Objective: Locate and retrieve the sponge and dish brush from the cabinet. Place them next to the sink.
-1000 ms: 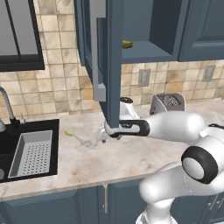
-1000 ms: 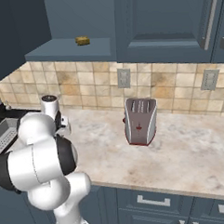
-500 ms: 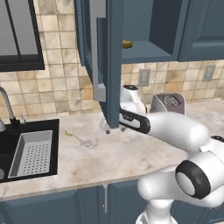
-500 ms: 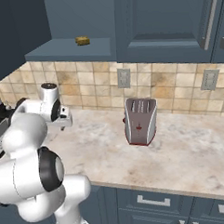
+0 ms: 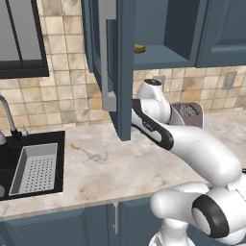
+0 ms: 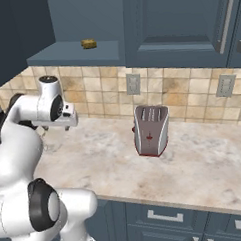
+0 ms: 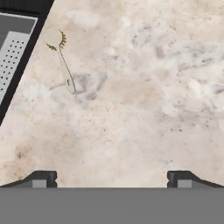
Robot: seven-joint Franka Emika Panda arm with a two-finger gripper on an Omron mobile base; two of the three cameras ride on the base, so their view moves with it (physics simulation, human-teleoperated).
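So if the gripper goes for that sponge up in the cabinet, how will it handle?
The sponge is a small rounded block, so probably light and squashy under the fingers. It lies flat toward the back of the cabinet shelf, so it seems unlikely to roll, though a nudge might slide it.

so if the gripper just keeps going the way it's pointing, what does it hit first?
Most likely bare countertop: the gripper looks straight down at it, fingers apart with nothing between them. The dish brush lies off to the side by the sink, off that line.

Left base view: dish brush [image 5: 85,151] lies on the tabletop [image 5: 125,168] right of the sink [image 5: 29,163]; sponge [image 5: 139,48] sits in the cabinet [image 5: 158,33] at upper centre.
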